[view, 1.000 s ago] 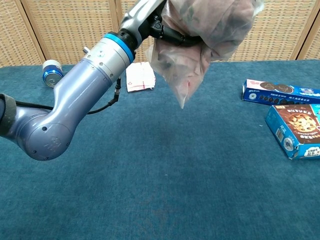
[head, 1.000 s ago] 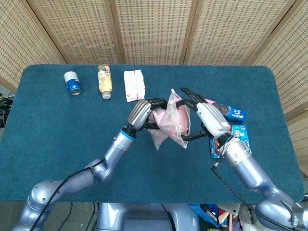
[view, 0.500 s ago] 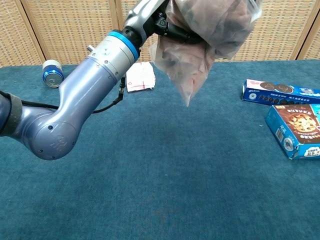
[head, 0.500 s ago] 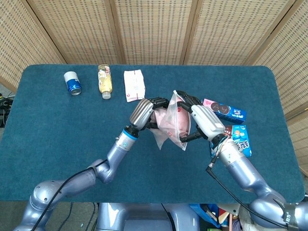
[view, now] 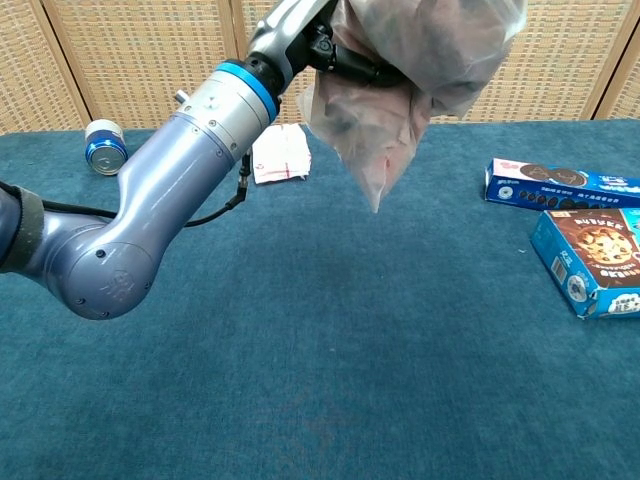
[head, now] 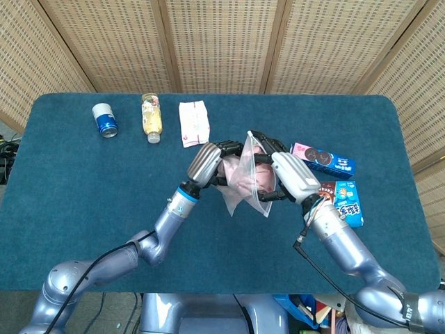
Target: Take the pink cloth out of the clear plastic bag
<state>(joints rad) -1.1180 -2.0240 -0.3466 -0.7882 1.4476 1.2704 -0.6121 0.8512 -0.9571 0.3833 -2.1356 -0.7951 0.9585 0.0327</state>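
Observation:
The clear plastic bag point(head: 245, 182) hangs above the table's middle with the pink cloth point(head: 245, 172) bunched inside it. My left hand point(head: 207, 161) grips the bag's left side and holds it up. From the right, my right hand point(head: 286, 175) cups the bag, its fingers point(head: 261, 143) spread over the top and underside and touching the plastic; I cannot tell whether any finger is inside. In the chest view the bag point(view: 400, 100) dangles from the top edge beside my left forearm point(view: 190, 160), and the right hand is not visible.
Two blue biscuit boxes point(head: 323, 158) point(head: 344, 202) lie just right of my right wrist. A white packet point(head: 194, 123), a bottle point(head: 151, 117) and a blue can point(head: 105, 119) sit at the back left of the blue table point(head: 83, 195).
My right hand has moved left against the bag, and its fingers now wrap its right side. The left hand and bag have shifted slightly.

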